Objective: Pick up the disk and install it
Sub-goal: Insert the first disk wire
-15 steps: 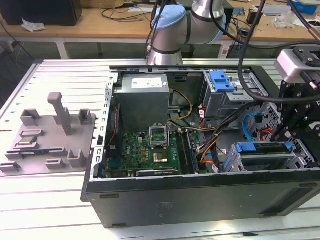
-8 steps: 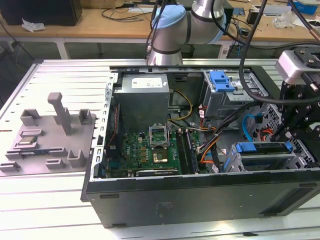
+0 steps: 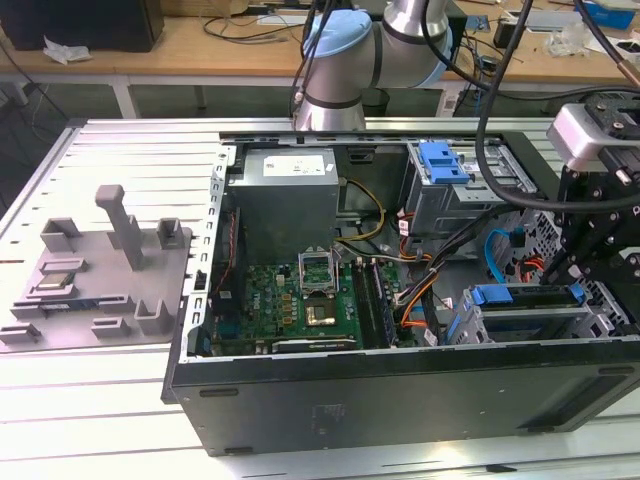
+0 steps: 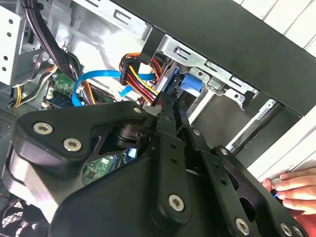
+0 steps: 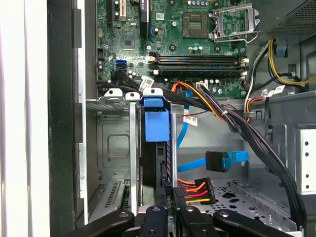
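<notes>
Where the disk [image 5: 157, 126] sits in the drive bay [image 5: 116, 143], gripper [image 5: 171, 217] just beside its end, narrowed nearly closed.

The flat rectangular disk [image 5: 156, 128] wears a bright blue plastic carrier frame. The printed motherboard [image 5: 197, 44] is green, the jointed metal tool [image 5: 170, 218] black, the moulded plastic fixture tray [image 3: 165, 285] grey.

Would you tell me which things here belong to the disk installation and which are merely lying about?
In the job: gripper, disk, drive bay.
Lying about: grey fixture tray, motherboard, power supply, blue data cable.
</notes>
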Tool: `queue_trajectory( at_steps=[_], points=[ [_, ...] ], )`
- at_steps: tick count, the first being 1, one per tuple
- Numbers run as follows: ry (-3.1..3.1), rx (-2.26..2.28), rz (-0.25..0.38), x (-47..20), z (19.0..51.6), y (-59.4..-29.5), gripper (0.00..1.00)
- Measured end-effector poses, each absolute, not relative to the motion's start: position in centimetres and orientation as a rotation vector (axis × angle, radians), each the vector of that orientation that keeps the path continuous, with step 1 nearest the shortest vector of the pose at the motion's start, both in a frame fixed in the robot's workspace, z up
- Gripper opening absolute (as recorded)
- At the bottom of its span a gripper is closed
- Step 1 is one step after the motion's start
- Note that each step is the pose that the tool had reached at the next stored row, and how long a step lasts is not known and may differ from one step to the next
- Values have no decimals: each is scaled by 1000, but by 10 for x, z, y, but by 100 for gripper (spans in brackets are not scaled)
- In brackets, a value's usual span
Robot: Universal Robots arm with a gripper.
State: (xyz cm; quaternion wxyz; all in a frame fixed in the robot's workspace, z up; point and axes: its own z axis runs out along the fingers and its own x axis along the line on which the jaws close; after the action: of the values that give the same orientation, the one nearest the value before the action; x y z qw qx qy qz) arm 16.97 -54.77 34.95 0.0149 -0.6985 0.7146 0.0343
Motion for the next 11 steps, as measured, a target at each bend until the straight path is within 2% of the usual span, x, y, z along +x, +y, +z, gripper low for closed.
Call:
queue_trajectory(
  at_steps=[11],
  points=[
    [2227, -2170, 106, 169, 348, -548, 16]
  ],
)
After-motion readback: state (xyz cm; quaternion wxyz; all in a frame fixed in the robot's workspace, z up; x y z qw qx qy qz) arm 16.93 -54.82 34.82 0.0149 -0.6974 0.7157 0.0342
